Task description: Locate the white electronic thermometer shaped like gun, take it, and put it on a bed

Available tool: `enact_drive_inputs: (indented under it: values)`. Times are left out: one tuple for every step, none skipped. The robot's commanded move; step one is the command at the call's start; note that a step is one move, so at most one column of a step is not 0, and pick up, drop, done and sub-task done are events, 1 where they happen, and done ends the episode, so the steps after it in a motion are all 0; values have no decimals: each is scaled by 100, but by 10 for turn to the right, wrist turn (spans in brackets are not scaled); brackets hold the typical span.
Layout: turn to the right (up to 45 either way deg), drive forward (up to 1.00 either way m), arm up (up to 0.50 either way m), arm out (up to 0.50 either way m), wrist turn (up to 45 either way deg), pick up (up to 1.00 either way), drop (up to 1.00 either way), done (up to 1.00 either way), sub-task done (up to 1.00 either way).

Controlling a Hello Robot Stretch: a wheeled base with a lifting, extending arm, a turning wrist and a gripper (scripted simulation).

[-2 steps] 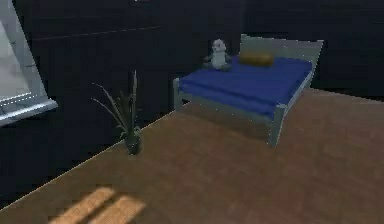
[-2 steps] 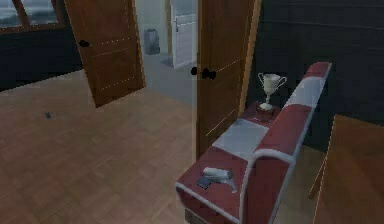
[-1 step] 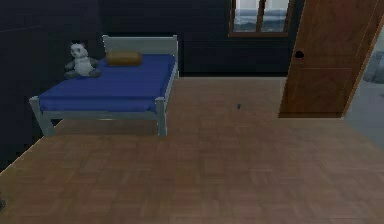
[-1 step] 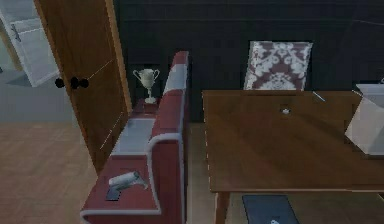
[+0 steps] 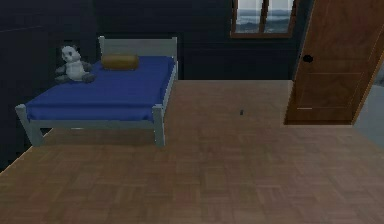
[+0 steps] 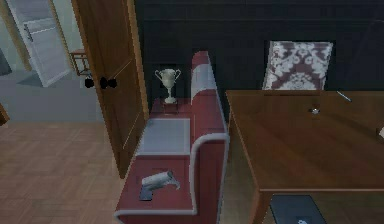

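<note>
Now, thermometer lies on the sofa seat, near the backrest; reach crooked and you'll clip the backrest or shove it btw cushions. Pincer state: can't tell. Bed is ahead in fwd view

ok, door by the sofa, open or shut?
Open: the door is swung aside, and a grey floor shows past it.

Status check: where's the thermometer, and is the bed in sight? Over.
White thermometer lying on red sofa seat. Blue bed ahead, toy panda and pillow at its head. Wooden table beside sofa.
</note>
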Motion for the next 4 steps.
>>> enact_drive_inputs:
  values:
    - [0, 0, 50, 0, 0, 0, 0, 0, 0]
    - [0, 0, 0, 50, 0, 0, 0, 0, 0]
    - [0, 0, 0, 0, 450, 0, 0, 0, 0]
    - [0, 0, 0, 0, 450, 0, 0, 0, 0]
